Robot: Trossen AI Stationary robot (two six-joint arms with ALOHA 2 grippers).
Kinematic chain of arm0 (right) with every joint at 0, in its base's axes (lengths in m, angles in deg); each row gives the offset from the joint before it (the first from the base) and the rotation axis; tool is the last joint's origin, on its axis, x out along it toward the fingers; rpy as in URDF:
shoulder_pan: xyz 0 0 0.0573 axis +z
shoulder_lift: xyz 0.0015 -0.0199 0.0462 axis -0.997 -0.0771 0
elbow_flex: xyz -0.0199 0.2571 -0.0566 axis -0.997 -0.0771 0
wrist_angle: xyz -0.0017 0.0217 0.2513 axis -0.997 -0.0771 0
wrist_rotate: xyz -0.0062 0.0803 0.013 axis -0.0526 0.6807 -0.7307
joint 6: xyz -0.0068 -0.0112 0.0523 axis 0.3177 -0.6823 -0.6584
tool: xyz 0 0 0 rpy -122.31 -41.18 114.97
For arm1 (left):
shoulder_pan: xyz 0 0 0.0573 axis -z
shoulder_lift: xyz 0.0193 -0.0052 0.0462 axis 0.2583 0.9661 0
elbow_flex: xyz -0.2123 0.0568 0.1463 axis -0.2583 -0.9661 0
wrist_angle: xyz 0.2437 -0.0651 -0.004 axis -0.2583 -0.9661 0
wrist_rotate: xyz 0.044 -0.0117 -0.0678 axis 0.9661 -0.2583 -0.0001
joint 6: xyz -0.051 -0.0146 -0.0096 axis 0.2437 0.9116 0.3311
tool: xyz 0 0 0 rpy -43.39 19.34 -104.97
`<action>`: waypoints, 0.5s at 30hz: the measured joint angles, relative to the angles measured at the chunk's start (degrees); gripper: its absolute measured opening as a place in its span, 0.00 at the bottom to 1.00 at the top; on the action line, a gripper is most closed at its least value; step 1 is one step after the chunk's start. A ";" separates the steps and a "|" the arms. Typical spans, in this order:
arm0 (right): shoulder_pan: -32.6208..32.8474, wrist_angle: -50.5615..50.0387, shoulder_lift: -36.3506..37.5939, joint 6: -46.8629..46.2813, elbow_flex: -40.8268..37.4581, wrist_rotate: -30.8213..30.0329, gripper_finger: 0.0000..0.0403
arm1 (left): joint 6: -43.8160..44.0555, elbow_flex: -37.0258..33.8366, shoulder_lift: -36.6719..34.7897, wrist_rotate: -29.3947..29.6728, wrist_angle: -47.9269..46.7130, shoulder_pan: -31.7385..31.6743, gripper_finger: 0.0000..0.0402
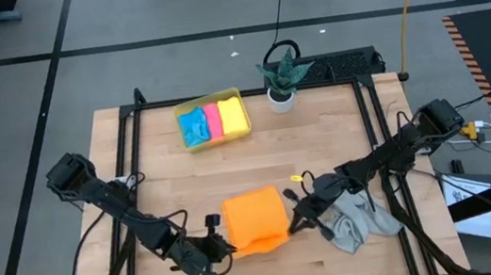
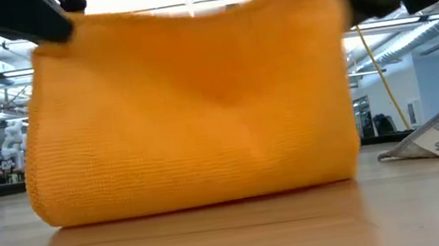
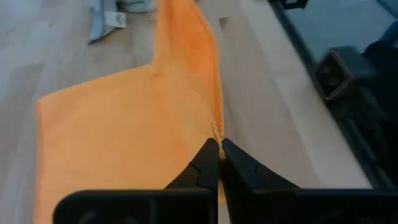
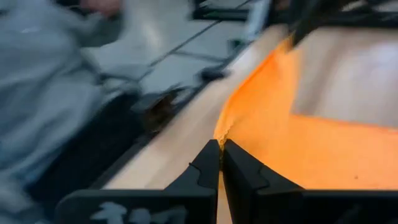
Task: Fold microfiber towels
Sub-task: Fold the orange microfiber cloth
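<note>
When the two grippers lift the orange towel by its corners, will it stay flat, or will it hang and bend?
It will probably sag: held by the left gripper and right gripper, the orange towel already dips along its top edge and drapes down to the table. It looks light, since thin pinches at the edge carry it. The knit surface seems unlikely to slip.

A yellow tray (image 1: 244,111) sits toward the table's (image 1: 340,134) far edge. A potted plant (image 1: 279,74) stands just beside it, near a black keyboard (image 1: 348,64).
</note>
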 joint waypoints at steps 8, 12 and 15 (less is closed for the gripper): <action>1.07 -1.30 -0.02 -1.15 0.06 9.21 0.01 | 1.67 0.09 -0.22 -5.22 2.50 -0.02 0.02; 1.29 -3.03 -0.02 -2.24 0.09 9.39 0.01 | 1.63 0.04 -0.23 -5.40 1.98 -0.21 0.03; 1.91 -5.50 -0.02 -2.49 0.12 9.56 0.01 | 1.50 0.07 0.23 -5.65 2.11 -0.19 0.04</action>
